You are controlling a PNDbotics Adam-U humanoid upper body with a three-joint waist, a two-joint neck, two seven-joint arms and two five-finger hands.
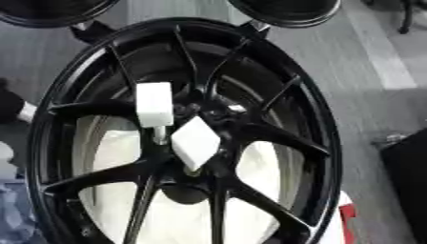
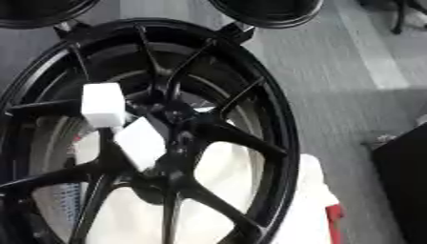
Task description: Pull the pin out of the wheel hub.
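A black spoked wheel rim (image 1: 321,143) fills both views, standing tilted on white padding. At its hub (image 1: 208,119) two white block-shaped pin heads stick out towards me. One block (image 1: 154,104) stands upright above a short silvery stem (image 1: 158,135). The other block (image 1: 195,143) is turned like a diamond, just right of and below the first. Neither of my hands shows in either view, and nothing touches the pins.
Two more black round rims (image 1: 283,9) (image 1: 50,10) sit at the top edge. White padding (image 2: 309,200) with a red bit (image 2: 333,219) lies under the wheel. A dark object (image 1: 409,181) stands at the right on grey floor; a dark shape (image 1: 10,107) shows at the left edge.
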